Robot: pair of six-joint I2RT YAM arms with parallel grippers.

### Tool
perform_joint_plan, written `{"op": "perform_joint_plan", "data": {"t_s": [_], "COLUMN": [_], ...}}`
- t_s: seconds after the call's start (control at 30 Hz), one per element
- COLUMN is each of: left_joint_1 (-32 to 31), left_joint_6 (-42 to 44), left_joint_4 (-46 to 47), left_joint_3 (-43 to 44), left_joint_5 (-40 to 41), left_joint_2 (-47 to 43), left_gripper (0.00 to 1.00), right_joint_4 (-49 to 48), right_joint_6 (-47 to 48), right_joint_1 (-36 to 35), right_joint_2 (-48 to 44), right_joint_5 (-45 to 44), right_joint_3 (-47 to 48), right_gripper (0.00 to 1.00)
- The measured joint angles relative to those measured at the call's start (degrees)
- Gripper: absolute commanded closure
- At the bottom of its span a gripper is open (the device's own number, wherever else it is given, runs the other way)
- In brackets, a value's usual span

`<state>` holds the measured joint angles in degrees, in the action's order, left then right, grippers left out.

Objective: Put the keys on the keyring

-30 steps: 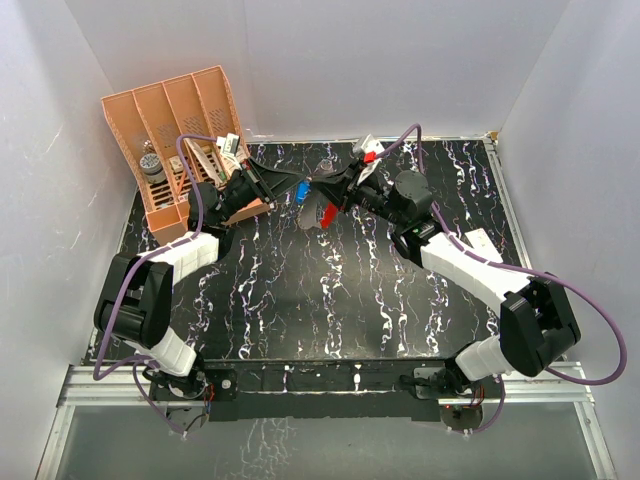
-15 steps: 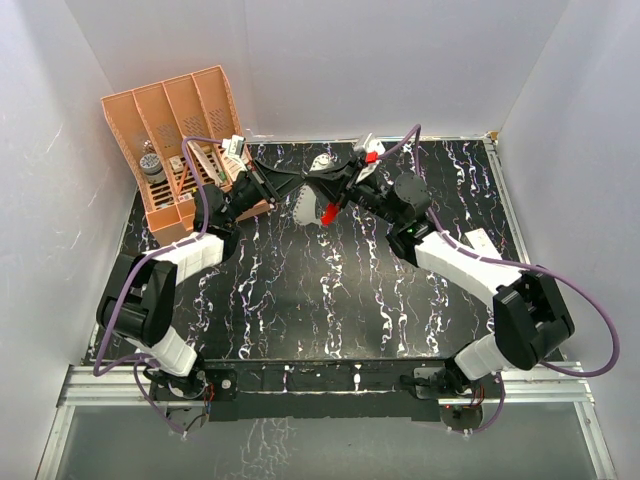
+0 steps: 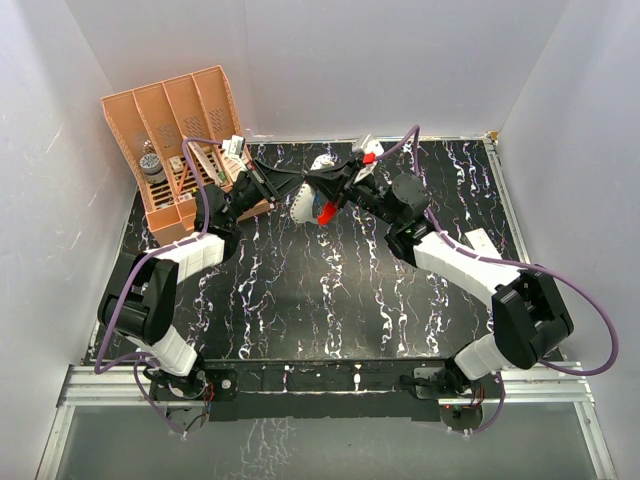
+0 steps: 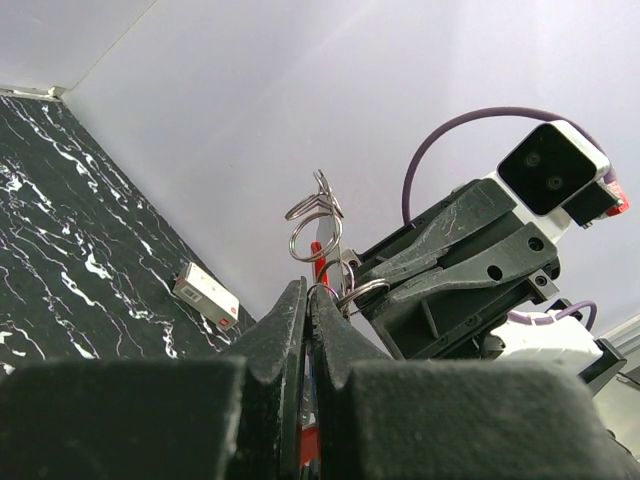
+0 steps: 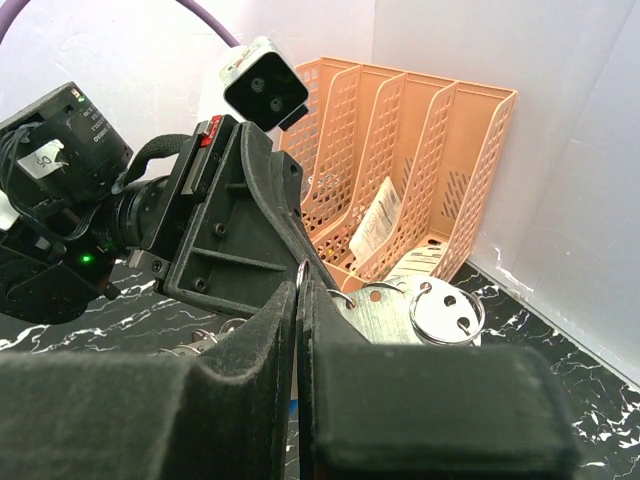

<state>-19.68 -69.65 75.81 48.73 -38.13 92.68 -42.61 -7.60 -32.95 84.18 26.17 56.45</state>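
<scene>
Now the keyring [image 3: 324,211] hangs from the right gripper [image 3: 320,190], beside left gripper [image 3: 293,185].

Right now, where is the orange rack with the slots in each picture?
Top camera: the orange rack stands at the far left corner, upper left of the picture.
Left wrist camera: not in it.
Right wrist camera: the orange rack is at the upper right, against the white wall.
Shared landmark: the black marbled table shows in all three, at the left in the left wrist view and at the lower right in the right wrist view.
</scene>
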Motion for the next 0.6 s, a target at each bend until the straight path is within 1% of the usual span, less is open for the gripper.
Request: {"op": "perform_joint_plan", "data": {"t_s": [0.27, 0.33, 0.43, 0.5, 0.53, 0.57, 0.6], "left_joint_1": [0.0, 0.0, 0.0, 0.0, 0.0, 0.0, 0.0], "left_joint_6": [0.2, 0.5, 0.6, 0.7, 0.9, 0.9, 1.0], "left_joint_4": [-1.0, -1.9, -2.5, -3.0, -3.2, -3.5, -3.9], "left_joint_3": [0.0, 0.0, 0.0, 0.0, 0.0, 0.0, 0.0], "left_joint_5": [-0.2, -0.2, -0.2, -0.3, -0.4, -0.5, -0.6], "left_joint_2": [0.0, 0.0, 0.0, 0.0, 0.0, 0.0, 0.0], "left_gripper": [1.00, 1.00, 1.00, 1.00, 1.00, 1.00, 1.00], "right_joint_4": [1.8, 3.0, 6.1, 7.6, 8.5, 9.0, 9.6], "right_joint_6": [0.9, 1.4, 2.0, 2.5, 2.8, 3.0, 3.1], "right_joint_1": [-0.1, -0.1, -0.1, -0.1, -0.1, -0.1, -0.1], "right_joint_2": [-0.2, -0.2, -0.2, -0.2, -0.2, -0.2, 0.0], "right_joint_5": [-0.2, -0.1, -0.1, -0.1, -0.1, -0.1, -0.1], "right_joint_3": [0.1, 0.5, 1.9, 2.4, 2.7, 2.9, 3.1], "right_gripper": [1.00, 0.97, 0.95, 0.91, 0.93, 0.98, 0.98]}}
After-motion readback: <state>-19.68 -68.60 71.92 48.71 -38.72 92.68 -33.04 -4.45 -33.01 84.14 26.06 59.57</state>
